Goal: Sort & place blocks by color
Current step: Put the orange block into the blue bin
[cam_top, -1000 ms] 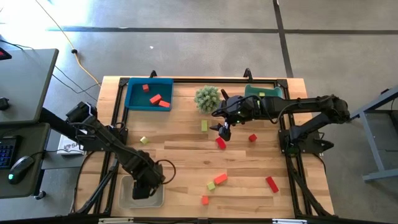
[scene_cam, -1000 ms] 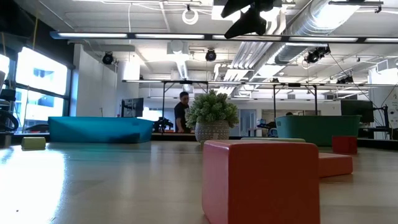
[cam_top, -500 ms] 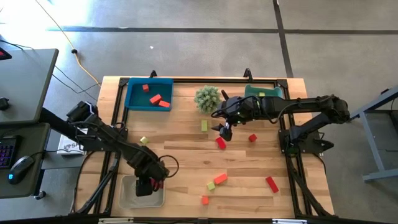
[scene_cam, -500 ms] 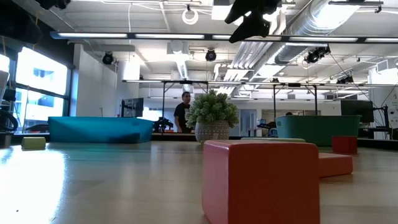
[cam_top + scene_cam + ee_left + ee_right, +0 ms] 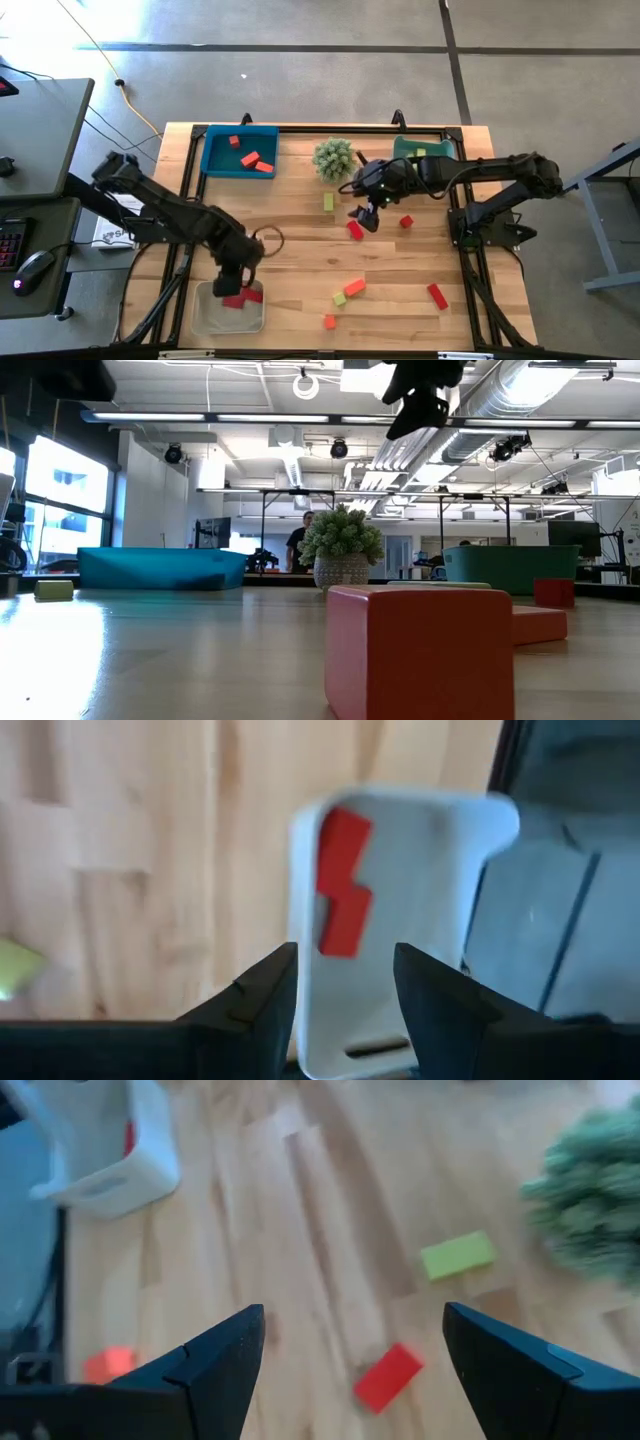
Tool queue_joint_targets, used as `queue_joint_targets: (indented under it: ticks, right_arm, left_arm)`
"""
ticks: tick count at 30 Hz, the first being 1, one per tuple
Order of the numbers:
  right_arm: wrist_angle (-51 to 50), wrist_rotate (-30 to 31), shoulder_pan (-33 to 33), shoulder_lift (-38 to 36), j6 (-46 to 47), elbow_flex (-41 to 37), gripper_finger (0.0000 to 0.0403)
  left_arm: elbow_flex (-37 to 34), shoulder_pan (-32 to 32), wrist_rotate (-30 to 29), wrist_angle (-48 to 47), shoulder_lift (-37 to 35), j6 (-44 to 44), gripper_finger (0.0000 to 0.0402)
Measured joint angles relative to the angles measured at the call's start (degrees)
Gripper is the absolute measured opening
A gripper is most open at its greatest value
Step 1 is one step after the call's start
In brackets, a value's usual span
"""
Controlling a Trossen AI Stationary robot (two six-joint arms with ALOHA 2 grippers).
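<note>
The right gripper [image 5: 366,212], fingers spread wide and empty, hovers over a red block [image 5: 354,230] near the table's centre; it should centre on the block before closing. The left gripper [image 5: 238,283], open, has lifted back from the white bin [image 5: 205,322], leaving red blocks [image 5: 341,882] inside.

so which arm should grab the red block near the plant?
Right. Its open claw hovers right by that red block, while the left claw is over the white bin.
</note>
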Motion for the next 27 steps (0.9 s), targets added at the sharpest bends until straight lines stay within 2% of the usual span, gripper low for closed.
queue_joint_targets:
  ticks: [3,9,14,19,27]
  right_arm:
    - [-0.95,-2.4,1.37,0.11,-1.58,-0.39,0.0293]
    - [-1.05,-2.38,5.56,0.46,-8.23,-0.39,0.0293]
    - [-1.0,-2.27,8.9,0.66,-9.64,-0.39,0.0293]
    - [-0.62,-2.12,13.21,3.44,-12.5,-0.39,0.0293]
    - [-0.64,-0.96,18.76,10.86,-11.68,-0.39,0.0293]
  left_arm:
    - [0.0,2.13,-3.94,-0.04,-3.25,0.83,0.0157]
    - [0.03,6.42,-13.79,-0.18,-8.8,3.84,0.0157]
    - [0.05,10.97,-19.82,-0.08,-11.02,6.74,0.0157]
    - [0.07,15.03,-22.7,0.28,-11.37,10.03,0.0157]
    - [0.07,19.84,-22.82,0.35,-11.19,13.23,0.0157]
